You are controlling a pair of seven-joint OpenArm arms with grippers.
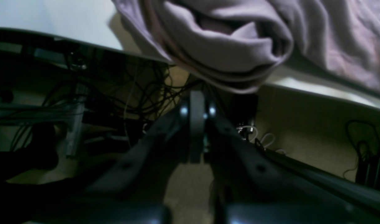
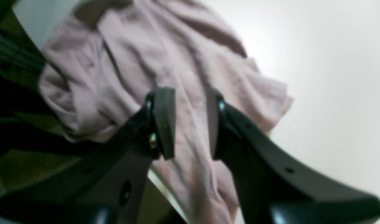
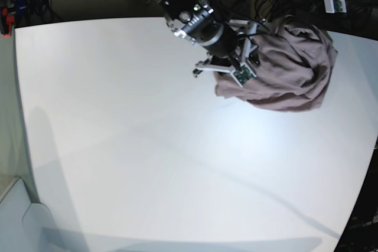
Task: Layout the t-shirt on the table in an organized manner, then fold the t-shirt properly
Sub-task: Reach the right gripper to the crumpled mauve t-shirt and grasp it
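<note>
The shirt [image 3: 289, 69] lies bunched at the desk's [image 3: 147, 146] far edge. The right gripper [image 2: 190, 121] hovers over it, parted; the left gripper [image 1: 196, 112] is closed, empty, beyond that edge.

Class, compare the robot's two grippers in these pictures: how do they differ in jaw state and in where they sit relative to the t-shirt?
The left gripper has its jaws closed together, while the right gripper shows a clear gap between its pads. The left one sits off the table edge, higher than the overhanging t-shirt; the right one hovers over the cloth lying on the table. Neither visibly holds the t-shirt, and both are dark with grey pads.
</note>
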